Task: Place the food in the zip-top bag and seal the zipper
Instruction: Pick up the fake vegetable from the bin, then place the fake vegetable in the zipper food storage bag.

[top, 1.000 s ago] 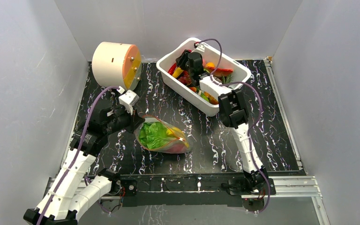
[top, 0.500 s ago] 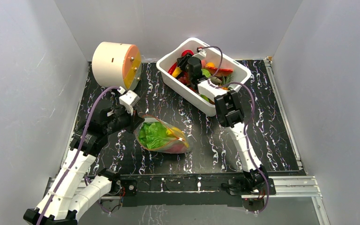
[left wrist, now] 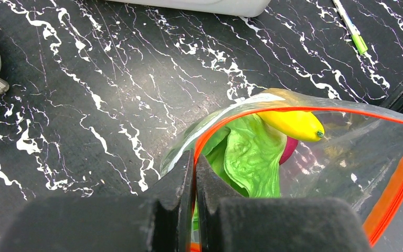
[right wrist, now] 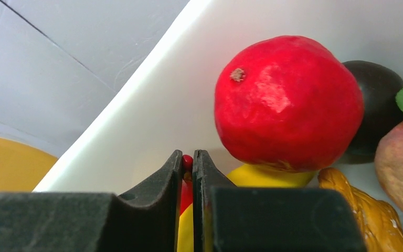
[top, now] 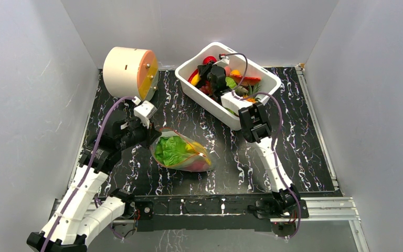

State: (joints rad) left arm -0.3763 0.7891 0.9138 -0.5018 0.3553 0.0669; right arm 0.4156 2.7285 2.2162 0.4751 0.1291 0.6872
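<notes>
Right end effector [right wrist: 188,163] inside tub [top: 205,98], lowered slightly since a second ago, jaws nearly shut, pinching a thin red-yellow piece [right wrist: 187,195]. Round red fruit [right wrist: 288,102] now showing. Bag [top: 184,154] lying on desk near-left of tub. Left end effector [left wrist: 194,164] clamping its zipper [left wrist: 393,194], holding mouth open. Transfer likely coming.

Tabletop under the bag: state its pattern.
The tabletop is black with white marble-like veining, clearest in the left wrist view.
</notes>
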